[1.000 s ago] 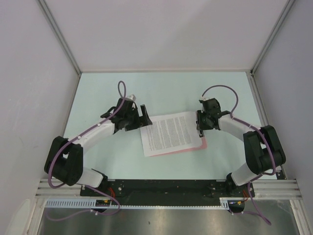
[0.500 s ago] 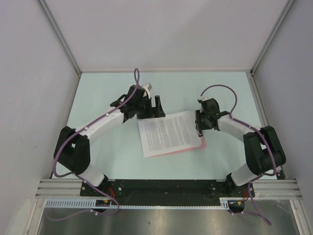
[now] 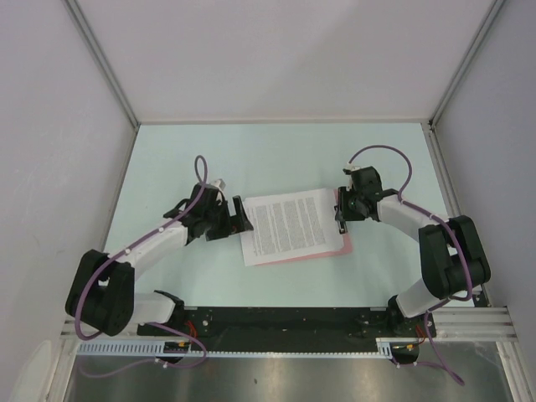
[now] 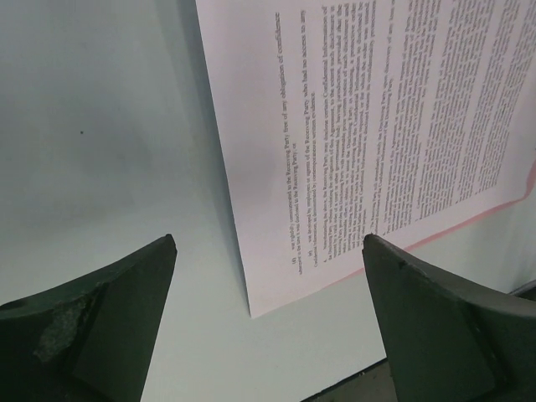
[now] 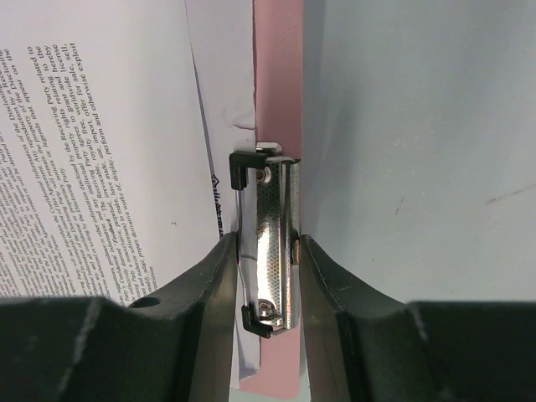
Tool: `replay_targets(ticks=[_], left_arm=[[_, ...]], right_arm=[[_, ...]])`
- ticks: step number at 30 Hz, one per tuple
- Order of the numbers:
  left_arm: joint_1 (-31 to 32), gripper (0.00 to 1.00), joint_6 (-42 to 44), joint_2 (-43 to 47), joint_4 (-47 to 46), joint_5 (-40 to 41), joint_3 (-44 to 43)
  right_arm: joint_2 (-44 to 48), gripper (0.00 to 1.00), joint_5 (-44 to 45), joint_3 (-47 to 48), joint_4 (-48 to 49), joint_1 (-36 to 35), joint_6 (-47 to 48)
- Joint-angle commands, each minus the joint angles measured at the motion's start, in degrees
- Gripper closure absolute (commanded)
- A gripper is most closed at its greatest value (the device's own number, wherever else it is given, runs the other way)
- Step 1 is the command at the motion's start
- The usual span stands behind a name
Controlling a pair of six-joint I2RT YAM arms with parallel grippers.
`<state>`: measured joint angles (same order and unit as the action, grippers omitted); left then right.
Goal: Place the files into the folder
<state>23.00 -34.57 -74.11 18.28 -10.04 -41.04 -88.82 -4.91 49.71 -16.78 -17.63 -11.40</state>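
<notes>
1. Files [image 3: 293, 226]: white printed sheets lying flat on pink folder [image 3: 345, 248], mid-table, betw. the two arms.
2. Long axis of the sheets and folder runs left-right, w/ the left end tilted slightly toward the near side. Clipped short edge is at the right, free short edge at the left.
3. Sheets sit a bit skewed on the folder: a thin pink strip shows along the near long edge and at the near right corner.
4. Top view gives the layout only; the clip is partly hidden there under the right wrist. Right wrist view shows the metal clip [image 5: 276, 209] on the folder's short edge, w/ the sheets' edge beside or under it. Can't tell if the paper is actually caught.
5. Right gripper [image 5: 266, 243]: clamped on the clip, one finger [image 5: 205, 310] pressed against each long side of it.
6. Left wrist view shows what the top view can't: the sheets' near left corner lies flat on the table [image 3: 276, 159], w/ dense text running along the page and the pink edge peeking out lower right.
7. Left gripper [image 4: 268, 251]: spread wide and holding nothing, just beside the free left edge of the sheets, w/ the corner betw. its fingers in its own view.
</notes>
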Motion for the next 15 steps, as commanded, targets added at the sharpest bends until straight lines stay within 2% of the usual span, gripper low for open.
replay_targets(ticks=[1, 10, 15], left_arm=[[-0.06, 0.0, -3.14, -0.68, -9.65, -4.28, 3.24], [-0.33, 0.03, -6.48, -8.41, -23.9, -9.56, 8.52], [-0.42, 0.09, -8.41, -11.14, -31.18, -13.33, 10.18]], right_arm=[[0.93, 1.0, -4.14, 0.56, 2.01, 0.75, -1.08], [-0.57, 1.0, -7.31, 0.56, 2.1, 2.16, -1.08], [-1.62, 1.0, -8.36, 0.47, 2.36, 2.33, -1.26]])
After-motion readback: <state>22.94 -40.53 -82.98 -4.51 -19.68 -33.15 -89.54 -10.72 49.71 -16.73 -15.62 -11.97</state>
